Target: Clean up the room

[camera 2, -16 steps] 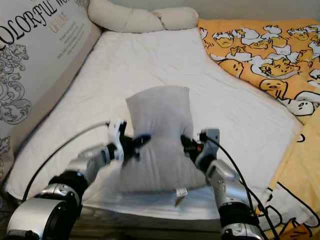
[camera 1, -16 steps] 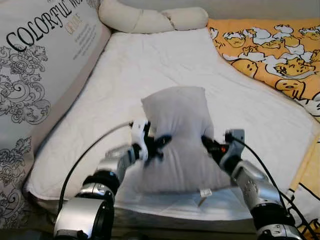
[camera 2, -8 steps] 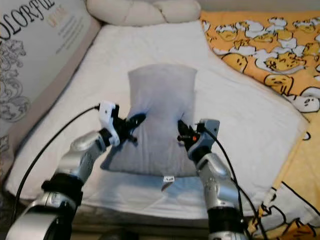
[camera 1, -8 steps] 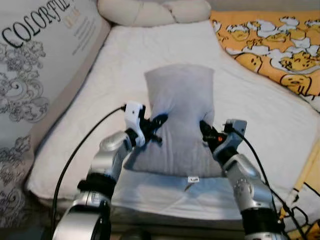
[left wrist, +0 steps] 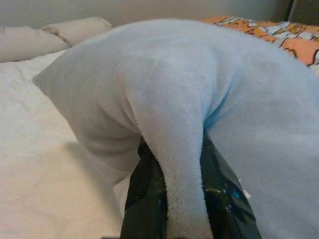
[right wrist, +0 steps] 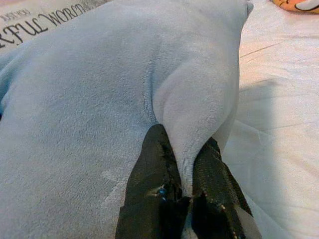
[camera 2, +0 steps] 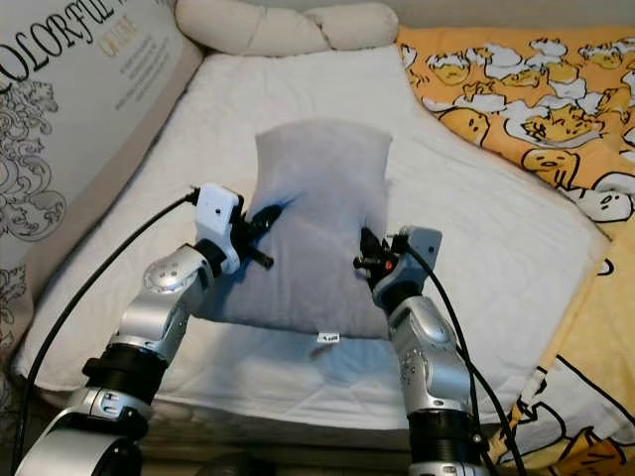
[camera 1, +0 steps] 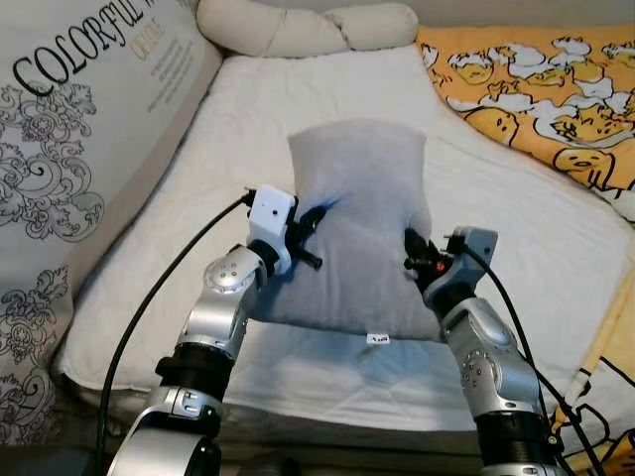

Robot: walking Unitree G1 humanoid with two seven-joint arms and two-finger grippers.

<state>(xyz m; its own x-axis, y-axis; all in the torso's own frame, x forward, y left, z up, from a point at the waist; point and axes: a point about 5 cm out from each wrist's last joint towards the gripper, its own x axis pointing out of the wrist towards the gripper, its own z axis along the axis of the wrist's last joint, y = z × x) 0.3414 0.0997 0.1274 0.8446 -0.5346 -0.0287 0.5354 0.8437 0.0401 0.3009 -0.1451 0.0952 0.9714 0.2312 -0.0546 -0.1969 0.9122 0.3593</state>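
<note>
Grey pillow sits over the near half of the white mattress, long axis running away from the robot, near edge with its small tag close to the mattress front. Whether its underside rests on the sheet or hangs just above it, cannot tell; a shadow shows under the near edge.

Left gripper pinches a fold of plush on the pillow's left side; the left wrist view has a ridge of fabric squeezed between the two black fingers. Right gripper does the same on the right side, fingers closed narrow on a tuck of cover. Both grips take the cover only, not the filling.

Beyond: a cream bolster lies across the head of the bed, a large printed cushion leans along the left edge, an orange cartoon blanket covers the right.

Likely step: carrying the pillow toward the head end.

Doing it well:
- Move both arms together at matched pace; a lag on one side twists the pillow and loads one pinch.
- Keep height level so the cover does not slide out.
- Set it square, short of the bolster, before letting go.
- Release both sides at once.
</note>
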